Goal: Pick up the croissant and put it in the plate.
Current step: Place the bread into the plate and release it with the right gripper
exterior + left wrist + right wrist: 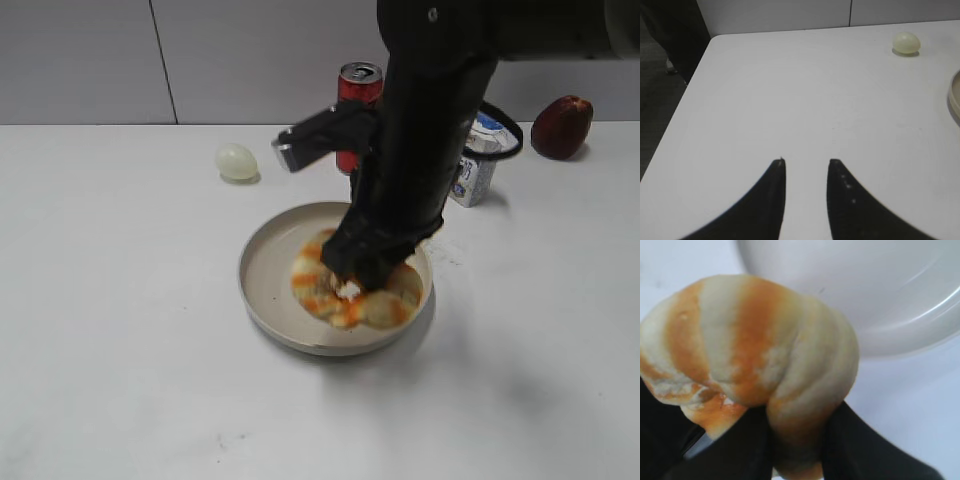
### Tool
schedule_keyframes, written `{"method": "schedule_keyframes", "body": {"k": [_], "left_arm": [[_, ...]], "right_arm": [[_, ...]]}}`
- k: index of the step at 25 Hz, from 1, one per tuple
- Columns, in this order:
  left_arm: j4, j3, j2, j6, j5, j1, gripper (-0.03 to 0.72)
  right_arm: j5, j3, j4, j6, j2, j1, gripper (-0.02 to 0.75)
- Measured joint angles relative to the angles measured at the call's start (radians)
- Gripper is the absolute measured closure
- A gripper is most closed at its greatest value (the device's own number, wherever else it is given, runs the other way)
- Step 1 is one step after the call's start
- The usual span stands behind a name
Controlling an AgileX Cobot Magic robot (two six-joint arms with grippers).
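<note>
The croissant (318, 292), cream with orange-brown streaks, is over the right half of the beige plate (262, 262) at the table's middle. My right gripper (350, 285) is in the air above the plate and is shut on the croissant. In the right wrist view the croissant (755, 350) fills the frame between the black fingers (797, 425), with the plate (850, 285) behind it. It does not rest on the plate. My left gripper (806, 162) is open and empty over bare table at the left; the plate's rim (955, 92) shows at that view's right edge.
A pale egg (237, 161) lies behind the plate at the left and also shows in the left wrist view (906, 42). A red can (359, 85), a milk carton (472, 172) and a red apple (561, 126) stand at the back right. The table's left edge (690, 100) is near my left gripper.
</note>
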Motion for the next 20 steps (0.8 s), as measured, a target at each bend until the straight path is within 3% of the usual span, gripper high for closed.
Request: {"method": "schedule_keyframes", "body": {"k": [7,16,18,20], "left_arm": [[0.000,0.000,0.000,0.000,0.000,0.000,0.461],[0.000,0.000,0.000,0.000,0.000,0.000,0.461],[0.000,0.000,0.000,0.000,0.000,0.000,0.461],[0.000,0.000,0.000,0.000,0.000,0.000,0.461]], "right_arm": [[-0.253,-0.069,-0.200,0.070,0.102,-0.009,0.565],[-0.276,-0.069,-0.249,0.088,0.243,-0.009,0.562],[-0.276,-0.069,-0.232,0.088,0.245,-0.009,0.465],[-0.262,-0.082,-0.224,0.088,0.245,-0.009,0.265]]}}
